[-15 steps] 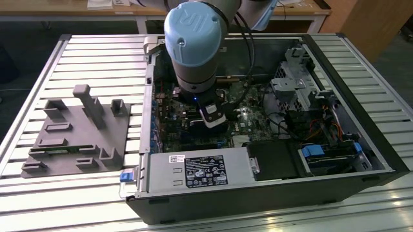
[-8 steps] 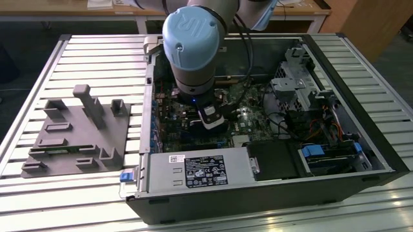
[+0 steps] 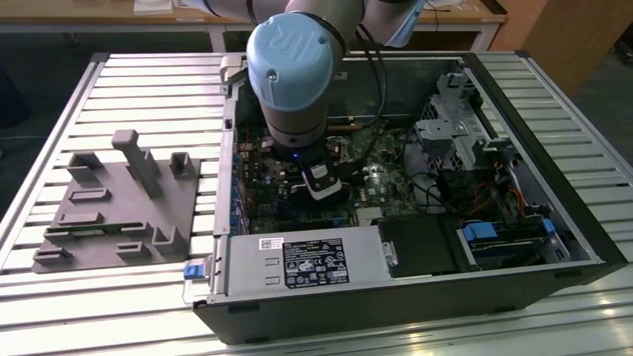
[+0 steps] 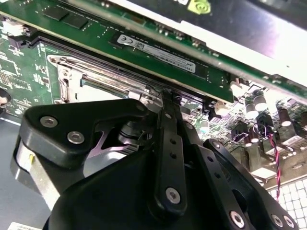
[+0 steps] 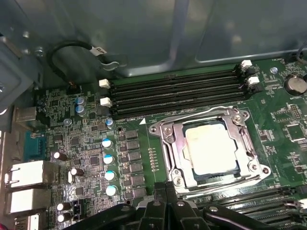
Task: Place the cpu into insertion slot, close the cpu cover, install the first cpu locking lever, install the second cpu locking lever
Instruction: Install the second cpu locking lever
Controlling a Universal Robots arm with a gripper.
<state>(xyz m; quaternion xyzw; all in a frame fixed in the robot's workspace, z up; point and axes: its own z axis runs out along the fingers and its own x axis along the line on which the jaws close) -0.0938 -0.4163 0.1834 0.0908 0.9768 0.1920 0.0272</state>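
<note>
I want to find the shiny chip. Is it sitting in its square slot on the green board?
Yes, the cpu lies inside the insertion slot.

The arm (image 3: 295, 81) reaches down at a slant, its gripper (image 5: 167, 191) low, fingers (image 4: 169, 124) pressed together at the tips.

Dull silver-grey metal top of cpu (image 5: 210, 146): matt, pale, faintly smudged. Thin silvery metal cpu cover (image 5: 169, 136) frame: bright, smooth, reflective edges. Green motherboard (image 5: 283, 120): glossy lacquered surface. Long black plastic memory slots (image 5: 177, 93): satin, with white plastic clips. Grey sheet-metal case wall (image 5: 144, 33): smooth, dull sheen. Black gripper (image 4: 165, 103) linkage: matt plastic-looking, with shiny steel screw heads. Light-blue arm joint cap (image 3: 293, 53): smooth, semi-gloss plastic. Grey fixture block (image 3: 118, 215): matt, slightly rough. Ribbed aluminium-look table (image 3: 59, 133): brushed, bright.
</note>
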